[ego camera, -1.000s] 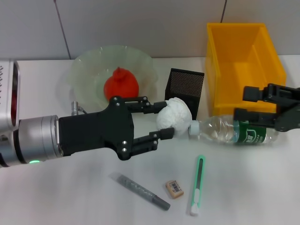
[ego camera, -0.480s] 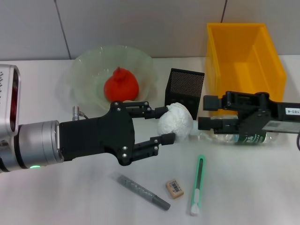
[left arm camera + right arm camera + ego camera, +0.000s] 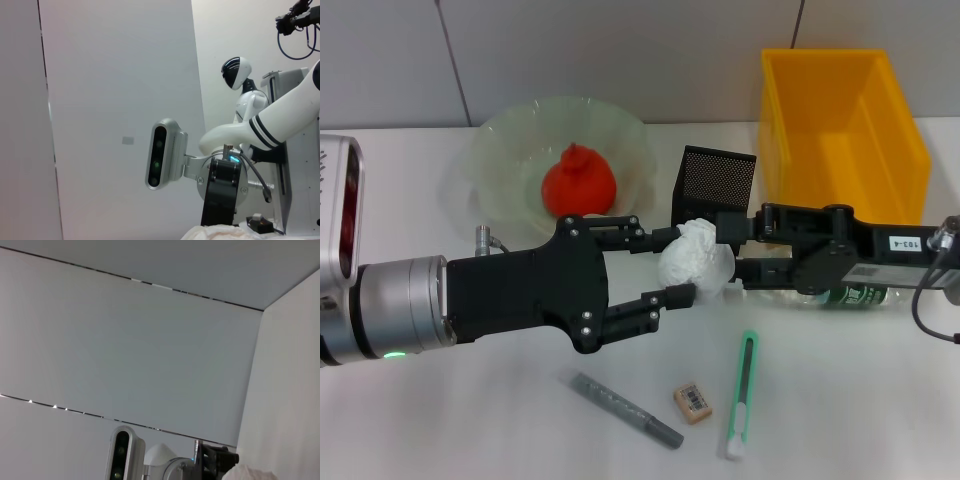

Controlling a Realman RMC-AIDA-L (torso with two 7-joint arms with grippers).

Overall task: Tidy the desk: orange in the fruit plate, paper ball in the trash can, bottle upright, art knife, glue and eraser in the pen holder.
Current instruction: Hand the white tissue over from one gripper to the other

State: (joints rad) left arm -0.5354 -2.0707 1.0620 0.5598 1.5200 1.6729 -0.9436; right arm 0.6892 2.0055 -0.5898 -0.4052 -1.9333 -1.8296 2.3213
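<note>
My left gripper (image 3: 678, 264) is shut on the white paper ball (image 3: 697, 262) and holds it above the table in front of the black mesh pen holder (image 3: 717, 185). My right gripper (image 3: 733, 250) reaches in from the right, open, its fingers on either side of the ball's right edge. Partly hidden behind the right arm, the bottle (image 3: 850, 295) lies on its side. The orange (image 3: 578, 180) sits in the glass fruit plate (image 3: 500, 135). Near the front edge lie the green art knife (image 3: 742, 395), the grey glue stick (image 3: 625, 408) and the eraser (image 3: 692, 402). The ball's top (image 3: 220, 232) shows in the left wrist view.
The yellow bin (image 3: 840, 120) that serves as the trash can stands at the back right, behind the right arm. A grey wall runs behind the table.
My right gripper has moved left from over the bottle to the paper ball's right side. The left gripper has shifted slightly with the ball in it.
</note>
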